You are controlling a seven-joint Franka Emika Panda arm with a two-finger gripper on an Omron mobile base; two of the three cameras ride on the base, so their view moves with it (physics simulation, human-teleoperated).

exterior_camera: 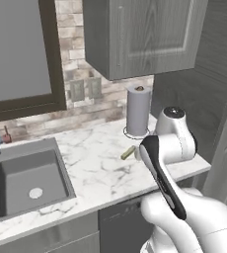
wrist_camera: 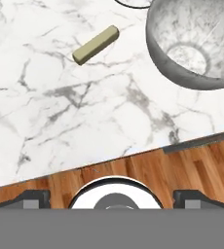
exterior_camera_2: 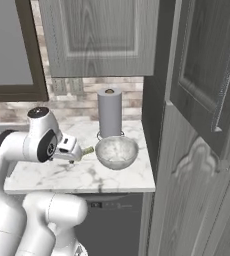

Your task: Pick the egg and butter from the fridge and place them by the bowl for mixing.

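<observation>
We are looking down at the butter [wrist_camera: 96, 44] lying flat on the marble counter [wrist_camera: 60, 112], just beside the grey bowl [wrist_camera: 194, 44], while our gripper [wrist_camera: 112, 199] is hanging wide open and holding nothing. We are judging the stick light but soft and slippery, best pinched gently across its narrow sides at mid-length
</observation>
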